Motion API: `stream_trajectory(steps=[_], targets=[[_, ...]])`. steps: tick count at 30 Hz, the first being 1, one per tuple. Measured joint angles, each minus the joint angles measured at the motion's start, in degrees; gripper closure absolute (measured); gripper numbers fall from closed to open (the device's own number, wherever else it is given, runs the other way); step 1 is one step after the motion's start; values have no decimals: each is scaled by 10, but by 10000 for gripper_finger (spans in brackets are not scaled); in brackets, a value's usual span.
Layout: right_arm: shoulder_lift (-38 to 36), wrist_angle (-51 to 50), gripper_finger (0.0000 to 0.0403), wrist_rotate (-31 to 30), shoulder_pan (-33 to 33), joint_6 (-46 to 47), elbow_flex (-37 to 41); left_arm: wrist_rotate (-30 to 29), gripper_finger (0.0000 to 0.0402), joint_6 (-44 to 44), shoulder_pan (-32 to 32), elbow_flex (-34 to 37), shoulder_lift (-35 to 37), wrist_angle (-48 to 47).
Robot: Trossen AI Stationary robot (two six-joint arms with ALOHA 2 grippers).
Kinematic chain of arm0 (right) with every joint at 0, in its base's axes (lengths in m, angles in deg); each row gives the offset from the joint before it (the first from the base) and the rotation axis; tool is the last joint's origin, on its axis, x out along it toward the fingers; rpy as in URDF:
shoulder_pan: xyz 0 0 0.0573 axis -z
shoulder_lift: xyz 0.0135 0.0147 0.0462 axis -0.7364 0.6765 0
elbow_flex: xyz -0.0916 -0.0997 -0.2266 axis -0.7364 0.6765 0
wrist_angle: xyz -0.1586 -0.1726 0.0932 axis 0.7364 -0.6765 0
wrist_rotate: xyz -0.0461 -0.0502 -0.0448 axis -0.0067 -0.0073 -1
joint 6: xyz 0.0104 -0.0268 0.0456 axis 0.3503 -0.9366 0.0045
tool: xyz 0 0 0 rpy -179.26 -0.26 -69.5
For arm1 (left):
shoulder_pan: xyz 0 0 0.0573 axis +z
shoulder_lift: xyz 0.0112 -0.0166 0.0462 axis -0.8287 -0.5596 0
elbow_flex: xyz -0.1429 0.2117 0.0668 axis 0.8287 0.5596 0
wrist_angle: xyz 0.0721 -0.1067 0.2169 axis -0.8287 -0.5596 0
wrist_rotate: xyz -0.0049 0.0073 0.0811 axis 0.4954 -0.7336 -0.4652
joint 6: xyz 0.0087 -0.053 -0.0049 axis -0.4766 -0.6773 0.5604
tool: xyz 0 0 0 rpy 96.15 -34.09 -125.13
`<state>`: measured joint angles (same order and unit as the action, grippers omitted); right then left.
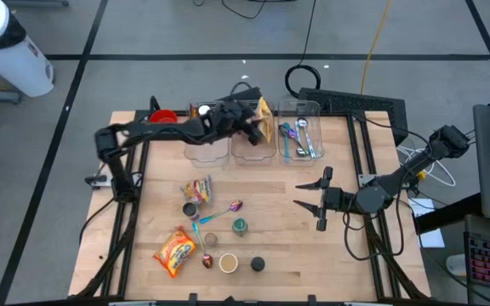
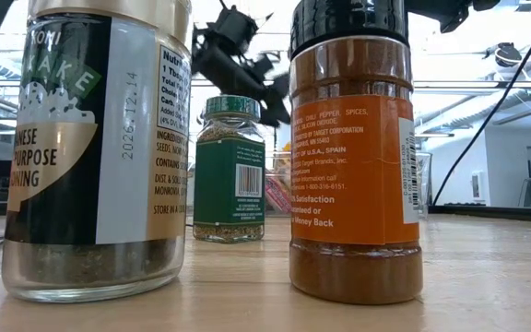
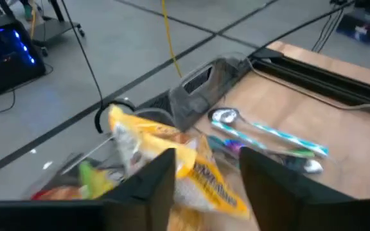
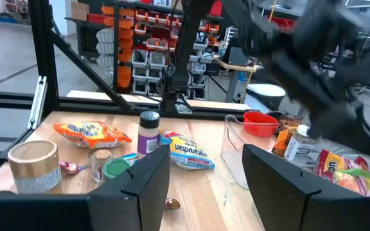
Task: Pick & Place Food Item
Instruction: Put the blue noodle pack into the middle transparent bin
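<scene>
The left end effector (image 1: 253,119) hangs over the middle one of three clear plastic bins (image 1: 254,143) at the far edge of the wooden counter (image 1: 347,255). Its fingers (image 3: 148,186) stand apart, released, with the yellow crinkled snack packet (image 3: 191,167) lying just beyond them in that bin, free of their grip. The neighbouring clear bin (image 1: 300,136) holds teal and purple plastic spoons (image 1: 303,138). The right end effector (image 1: 311,198) waits over the right part of the counter, its fingers spread and grasping nothing. On the near left of the counter lie an orange snack bag (image 1: 175,251), a multicoloured candy packet (image 1: 197,189), a green-lidded spice jar (image 1: 240,225), a black-capped orange spice bottle (image 2: 356,148) and a glass seasoning jar with a dark label (image 2: 95,148)
</scene>
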<state>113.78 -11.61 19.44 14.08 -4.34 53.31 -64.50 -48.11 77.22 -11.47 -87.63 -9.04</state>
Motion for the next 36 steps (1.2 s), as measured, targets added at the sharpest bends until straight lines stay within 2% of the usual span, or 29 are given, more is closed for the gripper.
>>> stream_trajectory(steps=[5, 8, 10, 13, 18, 22, 25, 31, 34, 36], targets=[[0, -8, 214, 0, 0, 9, 0, 32, 157, 4, -5, 0, 96, -141], [0, -14, 211, 0, 0, 9, 0, 46, 136, 11, -28, 28, 156, -172], [0, -17, 211, 0, 0, 9, 0, 45, 128, 5, -51, 72, 202, -160], [0, -19, 213, 0, 0, 9, 0, 44, 124, -12, -86, 174, 277, -86], [0, -20, 214, 0, 1, 8, 0, 47, 127, -81, -137, 336, 393, 11], [0, -23, 212, 2, 8, 11, 0, 72, 128, -143, -179, 423, 451, 11], [0, -24, 211, 2, 15, 11, 0, 111, 128, -196, -217, 468, 462, 12], [0, -29, 215, 2, 25, 26, 0, 105, 128, -233, -267, 479, 449, -13], [0, -35, 212, 2, 26, 38, 0, 96, 128, -218, -282, 432, 449, -70], [0, -35, 211, 2, 26, 40, 0, 69, 128, -198, -295, 380, 446, -148]])
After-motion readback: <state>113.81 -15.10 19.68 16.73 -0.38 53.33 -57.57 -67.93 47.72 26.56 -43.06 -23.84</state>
